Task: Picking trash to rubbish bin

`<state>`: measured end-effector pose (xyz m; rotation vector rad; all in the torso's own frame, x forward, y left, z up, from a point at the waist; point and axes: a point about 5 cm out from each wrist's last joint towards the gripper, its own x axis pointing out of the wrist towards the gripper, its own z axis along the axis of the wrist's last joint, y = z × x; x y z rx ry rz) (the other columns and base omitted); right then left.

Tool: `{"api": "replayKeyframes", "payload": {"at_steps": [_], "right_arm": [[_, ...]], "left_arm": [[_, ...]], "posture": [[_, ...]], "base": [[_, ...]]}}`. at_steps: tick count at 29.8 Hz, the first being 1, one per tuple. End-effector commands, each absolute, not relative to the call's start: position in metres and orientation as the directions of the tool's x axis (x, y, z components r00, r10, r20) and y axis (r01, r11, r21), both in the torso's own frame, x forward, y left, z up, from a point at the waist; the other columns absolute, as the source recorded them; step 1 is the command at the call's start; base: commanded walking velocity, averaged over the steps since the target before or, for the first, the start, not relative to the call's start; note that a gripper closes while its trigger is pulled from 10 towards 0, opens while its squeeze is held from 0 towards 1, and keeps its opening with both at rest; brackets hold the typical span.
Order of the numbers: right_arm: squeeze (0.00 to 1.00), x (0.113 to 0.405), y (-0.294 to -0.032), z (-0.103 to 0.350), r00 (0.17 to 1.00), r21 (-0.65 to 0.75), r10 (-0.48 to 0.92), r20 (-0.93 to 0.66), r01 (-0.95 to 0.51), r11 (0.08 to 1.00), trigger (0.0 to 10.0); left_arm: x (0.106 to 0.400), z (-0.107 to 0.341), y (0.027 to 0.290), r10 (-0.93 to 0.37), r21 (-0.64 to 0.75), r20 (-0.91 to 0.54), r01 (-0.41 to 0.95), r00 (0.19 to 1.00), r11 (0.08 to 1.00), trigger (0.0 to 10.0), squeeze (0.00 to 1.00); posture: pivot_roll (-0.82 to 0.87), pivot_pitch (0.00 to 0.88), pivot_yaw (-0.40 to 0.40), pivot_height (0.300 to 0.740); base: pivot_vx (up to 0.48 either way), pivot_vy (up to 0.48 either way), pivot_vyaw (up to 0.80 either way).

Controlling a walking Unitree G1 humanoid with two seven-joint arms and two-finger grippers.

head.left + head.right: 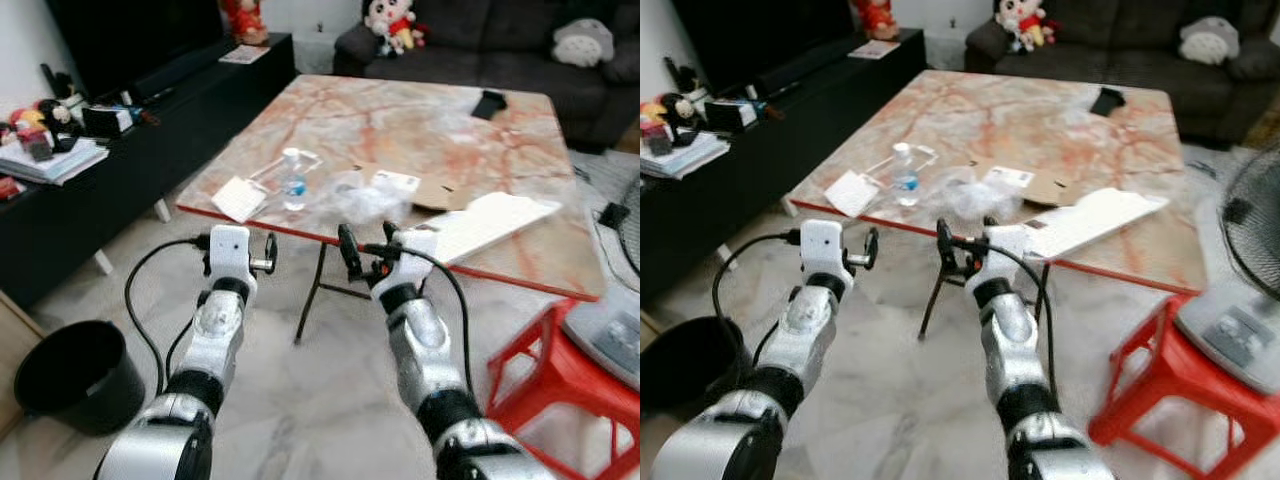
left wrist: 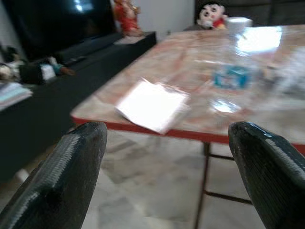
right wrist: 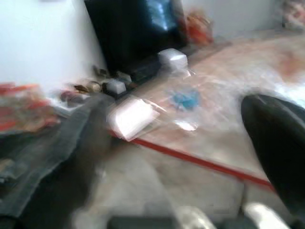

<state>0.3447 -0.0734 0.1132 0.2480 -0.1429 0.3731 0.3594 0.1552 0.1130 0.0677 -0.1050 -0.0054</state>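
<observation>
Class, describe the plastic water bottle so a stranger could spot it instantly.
Find the marble-patterned table with the red edge. Near its front left edge stands a clear plastic bottle with a blue label, upright between a white paper packet and crumpled clear plastic wrap.

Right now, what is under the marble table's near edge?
Under the marble table, thin dark metal legs stand on pale marble floor. The tabletop hides everything farther back.
</observation>
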Motion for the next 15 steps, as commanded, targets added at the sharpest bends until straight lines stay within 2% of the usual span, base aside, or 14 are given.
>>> {"api": "replayKeyframes", "payload": {"at_steps": [1, 15], "right_arm": [[1.00, 0.3471, -0.0747, 0.1178, 0.926, 0.236, 0.322, 0.199, -0.364, 0.901, 10.0], [1.00, 0.3469, -0.0771, 0.1180, 0.929, 0.242, 0.309, 0.204, -0.354, 0.903, 10.0]], "left_arm": [[0.3614, 0.1177, 0.1454, -0.030, 0.062, 0.120, 0.022, 0.992, 0.998, 10.0, 0.00], [0.3611, 0.1180, 0.1400, -0.064, 0.069, 0.121, 0.056, 0.991, 0.996, 10.0, 0.00]], "posture": [[-0.02, 0.000, 0.039, 0.740], [-0.01, 0.000, 0.041, 0.740]], "base": [[0.398, 0.000, 0.00], [0.402, 0.000, 0.00]]}}
